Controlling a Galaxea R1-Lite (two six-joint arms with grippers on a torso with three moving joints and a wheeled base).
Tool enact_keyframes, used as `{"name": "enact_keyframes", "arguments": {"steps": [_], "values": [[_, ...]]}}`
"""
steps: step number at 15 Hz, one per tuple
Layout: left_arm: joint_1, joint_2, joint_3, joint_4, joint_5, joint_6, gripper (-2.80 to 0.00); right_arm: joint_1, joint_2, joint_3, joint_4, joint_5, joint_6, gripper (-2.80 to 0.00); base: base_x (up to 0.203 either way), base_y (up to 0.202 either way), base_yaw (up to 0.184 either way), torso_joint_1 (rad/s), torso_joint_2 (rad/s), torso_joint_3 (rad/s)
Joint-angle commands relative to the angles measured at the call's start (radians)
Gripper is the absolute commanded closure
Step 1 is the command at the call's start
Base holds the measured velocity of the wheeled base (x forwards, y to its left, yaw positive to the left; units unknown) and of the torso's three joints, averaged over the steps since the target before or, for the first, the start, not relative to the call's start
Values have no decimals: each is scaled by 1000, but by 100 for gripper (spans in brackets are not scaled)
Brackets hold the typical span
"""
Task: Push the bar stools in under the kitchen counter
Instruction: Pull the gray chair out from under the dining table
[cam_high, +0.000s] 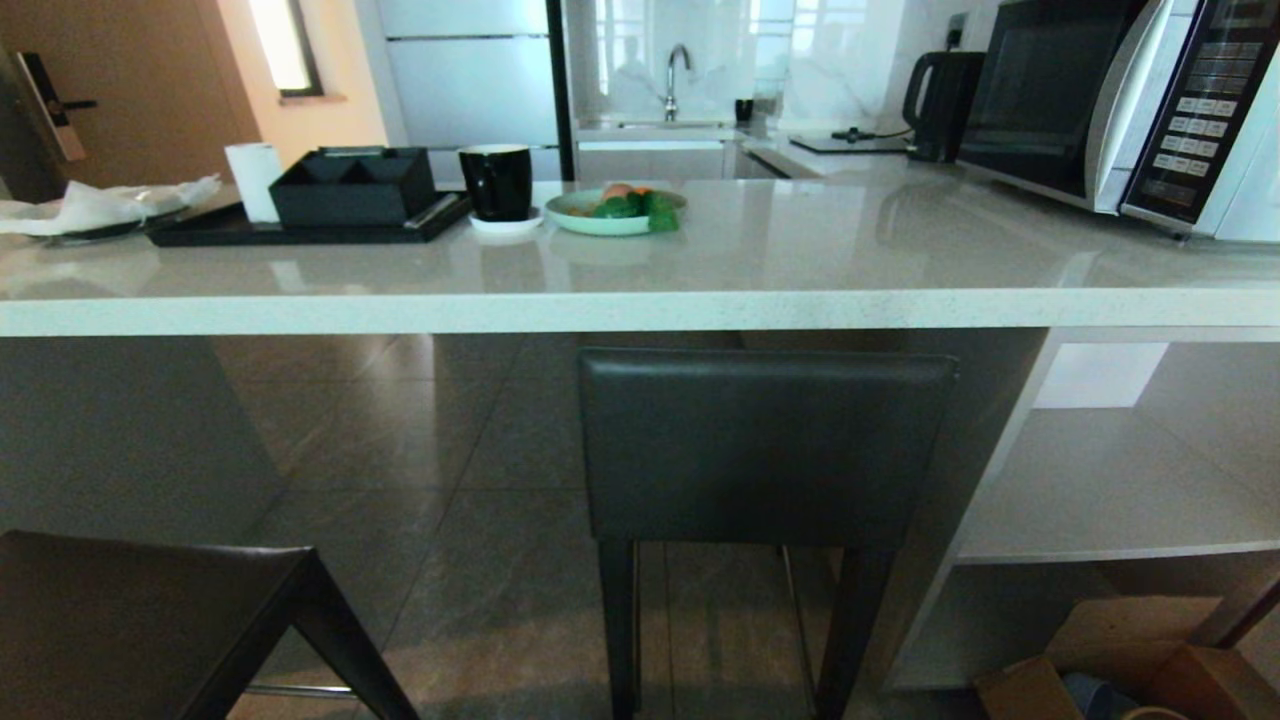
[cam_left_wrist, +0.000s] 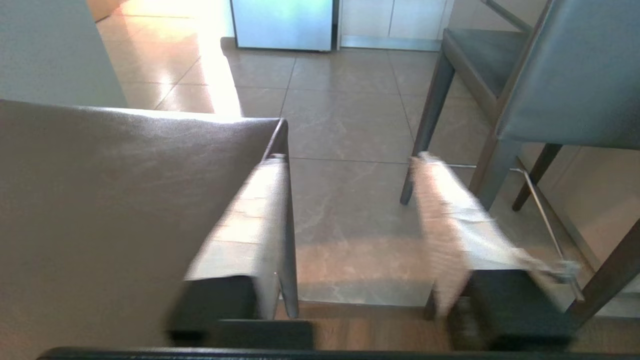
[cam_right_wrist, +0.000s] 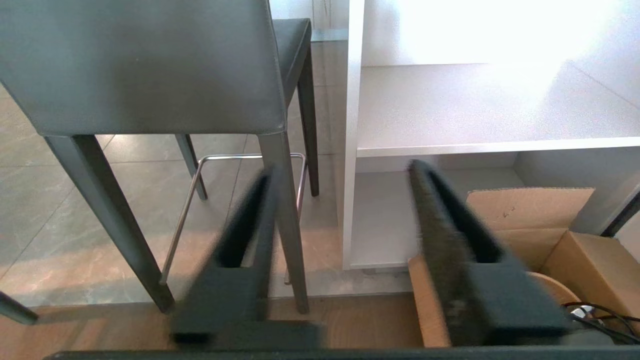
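Two bar stools (cam_high: 765, 445), one kitchen counter (cam_high: 640, 300)

Daylight pours in from the back window (cam_high: 285, 45), leaving glare on the shiny counter (cam_high: 640, 290), while underneath it's pretty dim. Wrist shots have blown-out spots on the floor (cam_left_wrist: 215, 65) and shelf (cam_right_wrist: 500, 35); fingers (cam_left_wrist: 450, 225) are smeared with blur.

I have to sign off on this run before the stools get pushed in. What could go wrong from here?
The stool ahead stands close beside the white shelf unit; a skewed push might knock its legs against the panel. The nearer stool sits further out, so it could tip if pushed high. Neither end effector grips anything, so contact may slip.
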Motion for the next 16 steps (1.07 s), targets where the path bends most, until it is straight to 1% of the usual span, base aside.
{"name": "enact_keyframes", "arguments": {"steps": [1,10,11,12,13,14,15,16], "values": [[0,2,0,-1,1,-1,-280,0,1,2,0,1,0,-280,0,0,0,0,0,0],[2,2,0,-1,-1,3,-280,0,1,3,-1,2,-7,-280,0,0,0,0,0,0],[2,2,0,-1,-2,13,-280,0,1,3,-21,12,-24,-280,0,0,0,0,0,0],[1,1,-1,-2,-9,49,-280,0,1,3,-34,27,-69,-280,0,0,0,0,0,0],[0,0,-6,-2,-20,82,-280,0,1,-3,-39,47,-81,-280,0,0,0,0,0,0],[1,9,-42,0,-39,72,-280,1,11,-32,-37,53,-65,-280,0,0,0,0,0,0],[1,47,-109,6,-59,47,-280,2,47,-66,-35,56,-37,-280,0,0,0,0,0,0],[-1,120,-178,8,-74,11,-280,5,111,-113,-38,60,-9,-280,0,0,0,0,0,0]]}}
